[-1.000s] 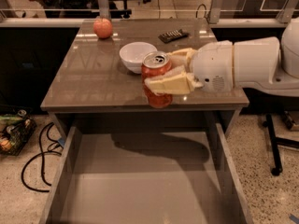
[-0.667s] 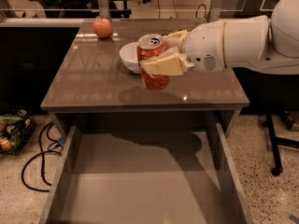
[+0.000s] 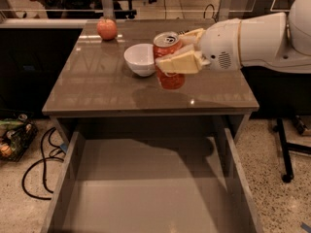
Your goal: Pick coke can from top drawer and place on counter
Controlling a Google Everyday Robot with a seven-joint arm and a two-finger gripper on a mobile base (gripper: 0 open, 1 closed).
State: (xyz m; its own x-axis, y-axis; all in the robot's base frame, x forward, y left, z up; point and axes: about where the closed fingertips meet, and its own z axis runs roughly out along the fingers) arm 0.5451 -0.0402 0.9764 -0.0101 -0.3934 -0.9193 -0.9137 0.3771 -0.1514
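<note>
Coke can [image 3: 165, 46]: upright, upper centre of the frame, over the right-hand part of the counter [image 3: 97, 81], just right of the white bowl [image 3: 140, 58].

Gripper [image 3: 171, 50]: reaches in from the right on a white arm [image 3: 252, 35]; its two cream fingers [image 3: 180, 62] are closed around the can's sides, one in front and one behind.

Apple [image 3: 107, 29]: upper left, near the counter's far edge.

Top drawer [image 3: 146, 198]: pulled out, lower half of the frame, arm's shadow across its floor.

Cables [image 3: 36, 169]: on the floor, lower left.
</note>
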